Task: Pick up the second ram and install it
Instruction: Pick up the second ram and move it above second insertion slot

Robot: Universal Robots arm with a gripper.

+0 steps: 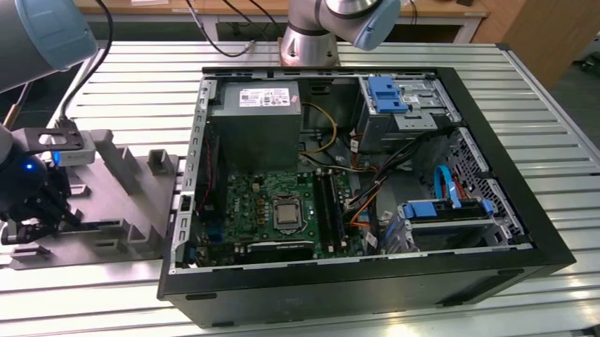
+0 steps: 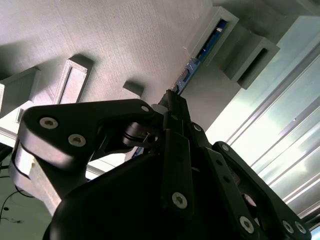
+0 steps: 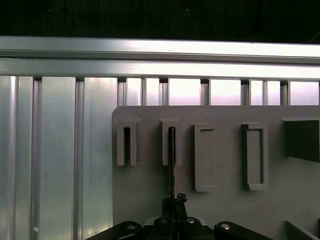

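Centrally in the exterior view an open computer case (image 1: 375,298) is shown, a grey holder plate (image 1: 108,210) at left, the gripper (image 1: 28,225) over it. In the first wrist view the second ram (image 3: 171,160) is seen edge-on in a slot (image 3: 165,145), its long axis straight ahead of the jaws, which appear pinched on its near end. Its blue face is revealed in the second wrist view.

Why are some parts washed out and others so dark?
In the exterior view, light glares off the table slats; in the second wrist view, the pincer sits dark against bright slats; in the first wrist view, the slats shine white against a black background.
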